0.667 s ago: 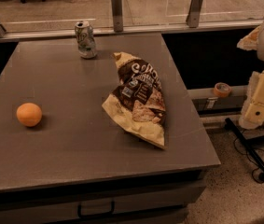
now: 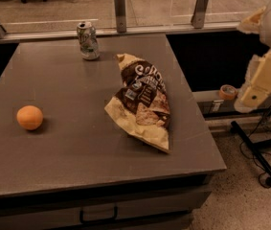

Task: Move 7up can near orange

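The 7up can [image 2: 88,41], silvery with green lettering, stands upright at the far edge of the grey table [image 2: 77,143], left of centre. The orange [image 2: 29,117] lies on the table's left side, well apart from the can and nearer to me. My gripper [image 2: 251,98] is the cream-coloured end of the arm off the table's right side, above the floor. It is far from both the can and the orange and holds nothing that I can see.
A brown-and-yellow chip bag [image 2: 144,102] lies flat in the middle-right of the table. A glass railing with metal posts [image 2: 120,4] runs behind the table. A roll of tape [image 2: 228,91] sits on a ledge at the right, and a wheeled stand base [image 2: 257,152] is on the floor.
The can, the orange and the chip bag have not moved. The arm at the right has moved a little up and to the left.
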